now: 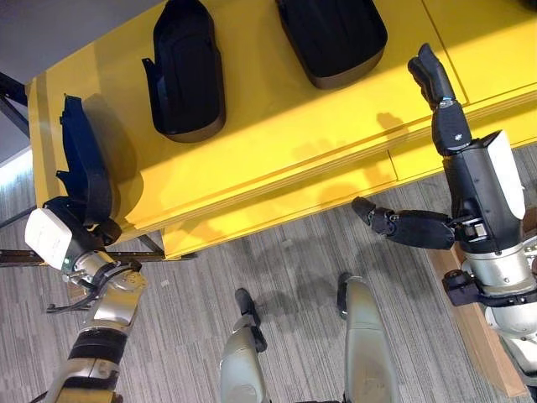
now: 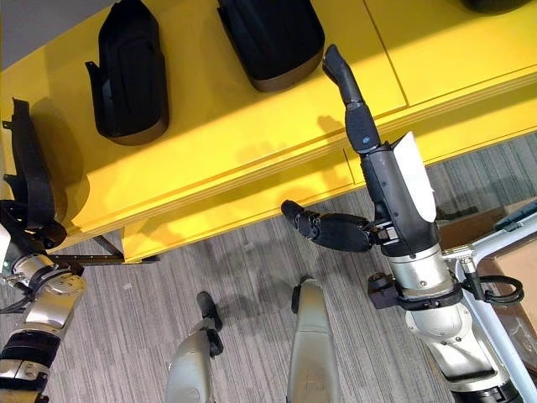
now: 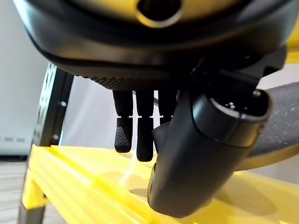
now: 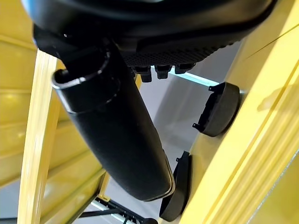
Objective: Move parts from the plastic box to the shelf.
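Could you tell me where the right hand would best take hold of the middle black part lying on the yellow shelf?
Probably by its long side walls. The middle black part lies flat on the yellow shelf, long and narrow with a raised rim, so the right hand could come from above, fingers and thumb spanning its width near the middle.

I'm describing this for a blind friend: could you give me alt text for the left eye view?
Seen from above, a yellow shelf holds two black parts lying flat, while the left hand holds a third part on edge at the shelf's left end. The right hand hangs open over the shelf's front edge, holding nothing, with grey floor below.
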{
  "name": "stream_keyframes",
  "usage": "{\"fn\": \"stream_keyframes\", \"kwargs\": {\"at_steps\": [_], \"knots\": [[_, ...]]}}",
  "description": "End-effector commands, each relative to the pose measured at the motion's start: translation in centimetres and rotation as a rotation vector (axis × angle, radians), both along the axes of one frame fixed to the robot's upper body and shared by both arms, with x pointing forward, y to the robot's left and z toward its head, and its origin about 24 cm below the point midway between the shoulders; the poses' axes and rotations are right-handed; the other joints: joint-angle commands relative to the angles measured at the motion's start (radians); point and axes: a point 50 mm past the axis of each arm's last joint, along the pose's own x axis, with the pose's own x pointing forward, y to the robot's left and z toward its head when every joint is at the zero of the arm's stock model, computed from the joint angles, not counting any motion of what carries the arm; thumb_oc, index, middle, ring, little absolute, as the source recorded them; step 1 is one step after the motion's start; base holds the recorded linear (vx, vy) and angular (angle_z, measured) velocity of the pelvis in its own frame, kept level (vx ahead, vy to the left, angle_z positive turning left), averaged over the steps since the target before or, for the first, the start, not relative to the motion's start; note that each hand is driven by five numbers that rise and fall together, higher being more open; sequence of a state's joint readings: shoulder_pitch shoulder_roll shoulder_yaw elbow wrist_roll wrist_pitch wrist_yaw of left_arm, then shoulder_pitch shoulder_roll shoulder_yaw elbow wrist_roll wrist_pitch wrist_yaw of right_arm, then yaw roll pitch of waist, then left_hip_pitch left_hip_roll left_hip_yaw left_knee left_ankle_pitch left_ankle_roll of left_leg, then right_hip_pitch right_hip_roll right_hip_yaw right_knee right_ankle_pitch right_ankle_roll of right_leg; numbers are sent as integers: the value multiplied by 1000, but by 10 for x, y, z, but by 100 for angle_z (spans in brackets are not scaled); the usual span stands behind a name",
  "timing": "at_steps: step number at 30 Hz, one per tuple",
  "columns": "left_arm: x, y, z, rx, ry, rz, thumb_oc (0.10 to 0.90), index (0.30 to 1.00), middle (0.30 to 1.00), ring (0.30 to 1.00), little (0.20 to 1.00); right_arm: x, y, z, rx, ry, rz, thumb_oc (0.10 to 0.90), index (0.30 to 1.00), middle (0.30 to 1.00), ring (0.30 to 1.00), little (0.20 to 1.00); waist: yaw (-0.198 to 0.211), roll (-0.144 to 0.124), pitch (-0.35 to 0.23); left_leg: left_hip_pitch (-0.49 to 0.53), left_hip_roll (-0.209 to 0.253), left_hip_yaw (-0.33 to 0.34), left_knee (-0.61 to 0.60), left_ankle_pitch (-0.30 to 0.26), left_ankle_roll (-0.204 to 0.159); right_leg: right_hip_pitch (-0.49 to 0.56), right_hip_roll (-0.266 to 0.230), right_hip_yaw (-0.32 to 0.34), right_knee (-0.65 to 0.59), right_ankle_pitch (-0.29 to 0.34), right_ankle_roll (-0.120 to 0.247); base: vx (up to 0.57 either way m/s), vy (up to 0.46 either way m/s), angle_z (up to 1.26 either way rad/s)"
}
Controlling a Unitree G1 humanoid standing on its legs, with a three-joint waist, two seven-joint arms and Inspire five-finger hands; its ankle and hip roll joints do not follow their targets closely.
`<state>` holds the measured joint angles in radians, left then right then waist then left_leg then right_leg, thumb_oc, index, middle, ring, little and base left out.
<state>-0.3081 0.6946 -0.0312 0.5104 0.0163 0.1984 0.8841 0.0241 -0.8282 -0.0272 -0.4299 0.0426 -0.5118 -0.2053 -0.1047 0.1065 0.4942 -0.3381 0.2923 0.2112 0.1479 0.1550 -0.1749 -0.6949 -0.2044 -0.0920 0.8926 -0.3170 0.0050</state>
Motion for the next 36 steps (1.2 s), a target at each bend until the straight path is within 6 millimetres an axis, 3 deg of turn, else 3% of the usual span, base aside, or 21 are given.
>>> {"fn": "stream_keyframes", "kwargs": {"at_steps": [1, 9, 21, 36], "knots": [[-21, 54, 53, 199, -41, 172, 400, 300, 300, 300, 300, -21, 7, 37, 75, -276, 124, 900, 1000, 1000, 1000, 1000, -5, -58, -43, -26, -22, -50, 48, -84, 38, 108, -31, 10, -125, 15, 119, -31, 4, 8], [-16, 58, 60, 265, 43, 146, 400, 300, 300, 300, 300, -16, 12, 36, 60, -281, 114, 900, 1000, 1000, 1000, 1000, 6, -48, -38, -31, -37, -71, 48, -85, 40, 124, -47, -3, -153, 30, 125, -10, 22, 9], [-8, 70, 78, 382, 234, 168, 400, 300, 300, 300, 300, -5, 14, 52, -35, -258, 127, 900, 1000, 1000, 1000, 1000, -24, -10, -20, -39, -55, -36, 76, -98, 41, 119, -69, 23, -177, 59, 131, 31, 128, 0], [11, 67, 124, 458, 284, 183, 400, 300, 300, 300, 300, -4, 16, 57, -68, -256, 108, 900, 1000, 1000, 1000, 1000, -37, 12, 20, -89, -103, -14, 161, -141, 57, 147, -113, 42, -265, 117, 155, 46, 115, -7]]}}
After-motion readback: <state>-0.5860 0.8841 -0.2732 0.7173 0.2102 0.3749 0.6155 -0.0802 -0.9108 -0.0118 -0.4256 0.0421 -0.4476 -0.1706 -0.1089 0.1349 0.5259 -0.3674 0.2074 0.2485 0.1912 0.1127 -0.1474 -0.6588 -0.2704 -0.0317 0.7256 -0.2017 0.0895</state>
